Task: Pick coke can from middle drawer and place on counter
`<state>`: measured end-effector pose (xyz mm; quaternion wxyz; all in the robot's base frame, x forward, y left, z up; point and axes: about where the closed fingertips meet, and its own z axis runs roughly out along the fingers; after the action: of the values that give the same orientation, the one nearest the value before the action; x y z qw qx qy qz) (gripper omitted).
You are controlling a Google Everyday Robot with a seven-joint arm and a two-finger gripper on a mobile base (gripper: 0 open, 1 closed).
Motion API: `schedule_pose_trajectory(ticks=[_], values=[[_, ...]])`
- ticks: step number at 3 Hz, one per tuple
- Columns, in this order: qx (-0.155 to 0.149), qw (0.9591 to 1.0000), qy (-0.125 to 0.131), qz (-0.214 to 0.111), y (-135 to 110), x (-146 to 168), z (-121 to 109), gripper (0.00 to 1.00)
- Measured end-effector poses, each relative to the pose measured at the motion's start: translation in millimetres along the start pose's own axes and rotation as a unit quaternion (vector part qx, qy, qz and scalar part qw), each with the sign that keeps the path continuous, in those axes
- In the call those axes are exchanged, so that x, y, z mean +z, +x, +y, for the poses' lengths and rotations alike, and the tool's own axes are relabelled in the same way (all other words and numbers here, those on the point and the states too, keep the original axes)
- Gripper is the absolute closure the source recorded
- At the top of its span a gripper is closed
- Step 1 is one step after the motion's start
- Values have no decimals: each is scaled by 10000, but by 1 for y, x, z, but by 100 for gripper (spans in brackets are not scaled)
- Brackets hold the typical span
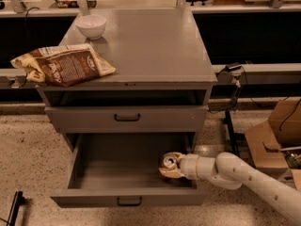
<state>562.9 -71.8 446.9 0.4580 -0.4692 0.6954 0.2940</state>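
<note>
Within middle drawer (117, 166), gripper (166, 169) apparently holds coke can (169, 161), top upward.

The counter (150, 46) is plain, slightly glossy grey. The upper drawer (127, 119) and the open middle drawer (94, 199) are the same grey, and both have dark handles. A white bowl (91, 26) sits at the counter's back left corner. A chip bag (63, 65), brown with yellow edges, lies at the counter's left edge. Below the front right corner, inside the middle drawer, the gripper (170, 167) has its tan fingers closed around the coke can (168, 161), which is red with a silver top. The arm (244, 178) is white and the floor (28, 154) is speckled beige.
</note>
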Motion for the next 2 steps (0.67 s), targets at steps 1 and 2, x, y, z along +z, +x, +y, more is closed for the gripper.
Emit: schedule_pose_trajectory(ticks=[1,2], values=[[-188,9988,241,-391,-36,-52,3,100],[-225,9978,305,-541,-81,-119,-4,100]])
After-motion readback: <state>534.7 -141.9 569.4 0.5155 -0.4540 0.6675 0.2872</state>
